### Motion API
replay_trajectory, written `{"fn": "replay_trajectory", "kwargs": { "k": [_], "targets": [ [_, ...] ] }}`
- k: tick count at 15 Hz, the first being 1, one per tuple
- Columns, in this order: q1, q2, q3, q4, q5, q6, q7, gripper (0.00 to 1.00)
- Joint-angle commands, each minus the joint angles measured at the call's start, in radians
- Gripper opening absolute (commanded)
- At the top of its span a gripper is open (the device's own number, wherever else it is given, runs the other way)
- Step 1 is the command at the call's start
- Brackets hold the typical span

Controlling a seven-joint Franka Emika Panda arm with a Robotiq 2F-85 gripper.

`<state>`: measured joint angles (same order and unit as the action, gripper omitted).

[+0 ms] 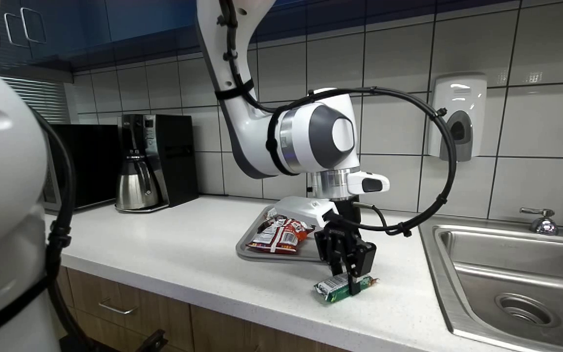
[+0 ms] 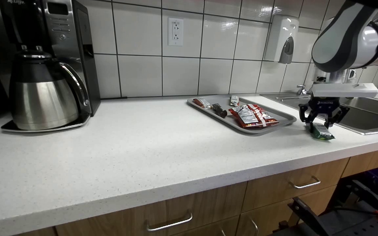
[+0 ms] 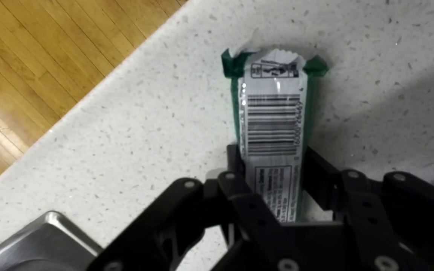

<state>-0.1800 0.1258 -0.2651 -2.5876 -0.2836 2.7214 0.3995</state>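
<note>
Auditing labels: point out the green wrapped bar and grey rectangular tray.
Green wrapped bar [image 3: 273, 128], wrist view, on its barcode.
Grey rectangular tray [image 2: 278, 113], in an exterior view, on its inner floor.

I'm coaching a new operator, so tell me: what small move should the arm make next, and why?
Probably a short lift straight up: in the wrist view, the end effector has its fingers against both long sides of the green-and-white snack bar, which lies on the speckled countertop.
</note>
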Motion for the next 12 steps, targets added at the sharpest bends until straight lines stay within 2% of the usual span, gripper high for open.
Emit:
{"fn": "replay_trajectory", "kwargs": {
  "k": [1,12],
  "targets": [
    [0.010,-0.018,-0.009,-0.006,0.013,0.004,-0.002,0.16],
    [-0.004,-0.158,0.027,0.009,0.133,-0.060,-0.061,0.16]
  ]
}}
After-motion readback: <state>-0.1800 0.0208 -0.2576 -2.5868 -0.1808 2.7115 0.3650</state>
